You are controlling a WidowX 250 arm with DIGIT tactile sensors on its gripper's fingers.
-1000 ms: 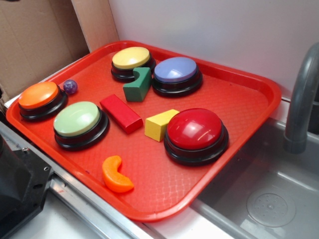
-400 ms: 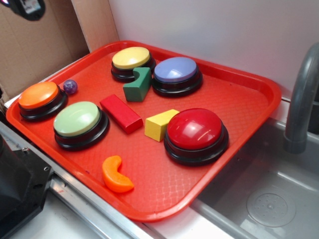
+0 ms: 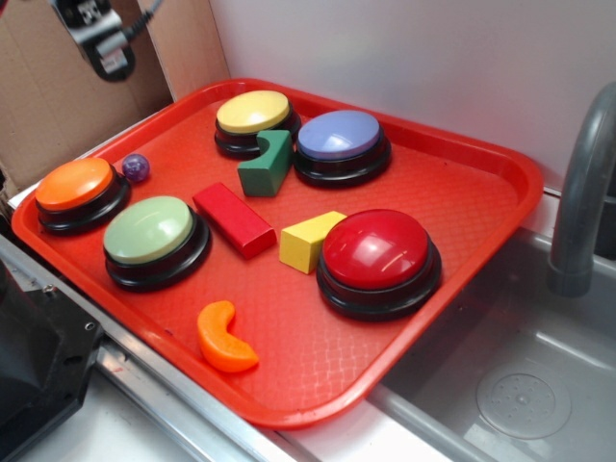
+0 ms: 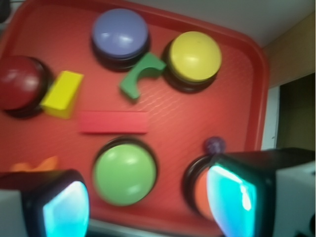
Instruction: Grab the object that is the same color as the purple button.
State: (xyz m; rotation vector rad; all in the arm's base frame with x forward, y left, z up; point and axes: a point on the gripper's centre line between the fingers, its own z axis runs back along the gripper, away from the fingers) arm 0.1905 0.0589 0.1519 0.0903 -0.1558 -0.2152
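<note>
Fingers: my gripper [image 4: 148,202] has both fingers [image 4: 66,210] spread wide apart with nothing between them; from outside I see it high above the far left corner of the tray [image 3: 481,173].
Purple ball [image 3: 136,167]: on the tray, just beside the orange button [image 3: 75,185], on its far side; I see it in the wrist view too [image 4: 215,144], near my right-hand finger.
Purple button [image 3: 339,135]: at the tray's far side, well apart from the orange button, beside the yellow button [image 3: 253,112].
Green block [image 3: 267,166]: touching both far buttons.
</note>
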